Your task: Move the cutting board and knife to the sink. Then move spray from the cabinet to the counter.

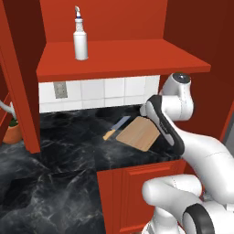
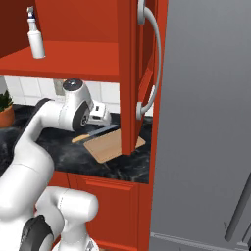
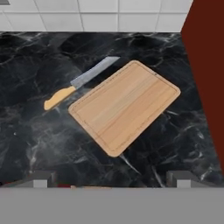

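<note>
Flat rectangular light-tan wooden cutting board (image 3: 124, 106): visible grain, matt. Small knife (image 3: 80, 82): grey metal-looking blade, smooth yellow-orange handle. Glossy black marble counter (image 3: 39, 131): grey-white veins. Slim white spray bottle (image 1: 80, 39): smooth, plastic-looking. Red cabinet shelf (image 1: 123, 59): flat matt finish.

The cutting board (image 3: 124, 107), a light-tan wooden rectangle with rounded corners, lay flat and skewed on the glossy black marble counter (image 3: 39, 140), near the counter's right end. The knife (image 3: 81, 82) lay flat just beside the board's far-left edge, its grey blade pointing toward the far tiled wall and its yellow-orange handle toward the near left. The slim white spray (image 1: 80, 35) stood upright on the left part of the red cabinet (image 1: 123, 59) shelf above.
</note>
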